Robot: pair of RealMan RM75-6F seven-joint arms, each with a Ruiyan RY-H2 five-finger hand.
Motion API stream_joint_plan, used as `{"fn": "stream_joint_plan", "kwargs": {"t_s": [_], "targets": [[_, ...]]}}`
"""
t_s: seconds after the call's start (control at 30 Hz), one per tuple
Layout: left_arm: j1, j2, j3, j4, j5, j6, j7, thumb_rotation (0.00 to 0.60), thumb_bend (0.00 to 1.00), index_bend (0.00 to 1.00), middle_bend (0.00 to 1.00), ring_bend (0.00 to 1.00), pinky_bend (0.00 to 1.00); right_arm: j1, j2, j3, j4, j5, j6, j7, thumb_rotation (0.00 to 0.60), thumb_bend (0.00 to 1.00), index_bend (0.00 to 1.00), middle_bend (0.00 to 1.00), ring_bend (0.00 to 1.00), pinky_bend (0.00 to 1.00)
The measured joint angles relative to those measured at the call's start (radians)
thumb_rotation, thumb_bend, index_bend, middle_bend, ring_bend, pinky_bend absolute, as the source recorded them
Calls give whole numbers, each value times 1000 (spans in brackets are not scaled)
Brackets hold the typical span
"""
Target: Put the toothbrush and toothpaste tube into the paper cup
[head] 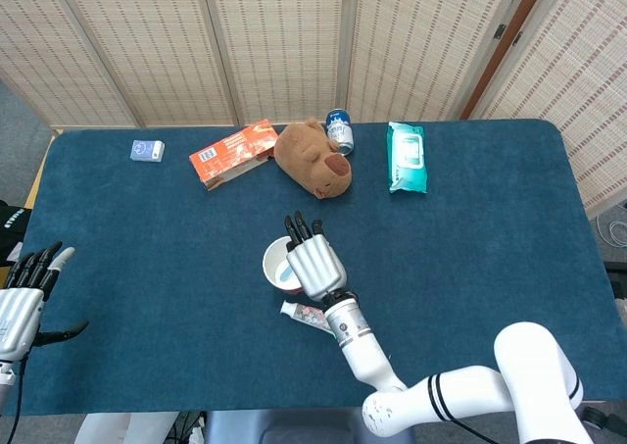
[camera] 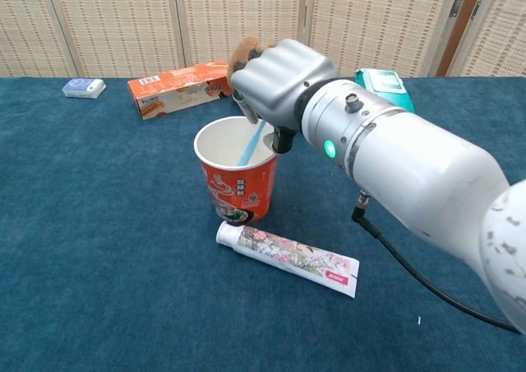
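Your right hand (camera: 275, 84) sits over the paper cup (camera: 238, 183), its fingers (head: 301, 230) grasping the upper end of the toothbrush (camera: 250, 143). The brush slopes down from under your fingers into the cup's mouth, its lower end already inside. It is a thin, pale blue plastic stick, stiff and light, so it should drop cleanly once let go.

The cup is red-orange with a white inside; being paper, it looks light and easy to tip or dent, so avoid pressing on its rim.

The toothpaste tube (camera: 288, 258) lies flat on the counter (camera: 99, 249) just below your fingers, close to the cup's base. It is white with a floral print and a white cap at the left. It looks soft and smooth; take it around the middle.

Your left hand (head: 24, 302) is released, fingers apart, far off to the side.
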Motion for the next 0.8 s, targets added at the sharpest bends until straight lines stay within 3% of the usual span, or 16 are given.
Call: {"fn": "stream_joint_plan", "kwargs": {"t_s": [0.17,0.4,0.6,0.8], "targets": [[1,0,1,1,1,0,0,600,0,0,0,0,0,0,3,-1,-12,-9,-1,20,600,255,296,113,0,266],[2,2,0,-1,-3,-2,3,600,0,0,0,0,0,-14,45,1,-92,-39,17,57,600,255,294,113,0,267],[0,0,-1,-3,-4,-6,16,600,0,0,0,0,0,-56,137,-16,-240,-80,58,90,600,255,294,113,0,267],[-2,-4,-1,-7,-6,-9,34,600,0,0,0,0,0,-145,283,-93,-405,-191,104,181,600,255,294,113,0,267]]}}
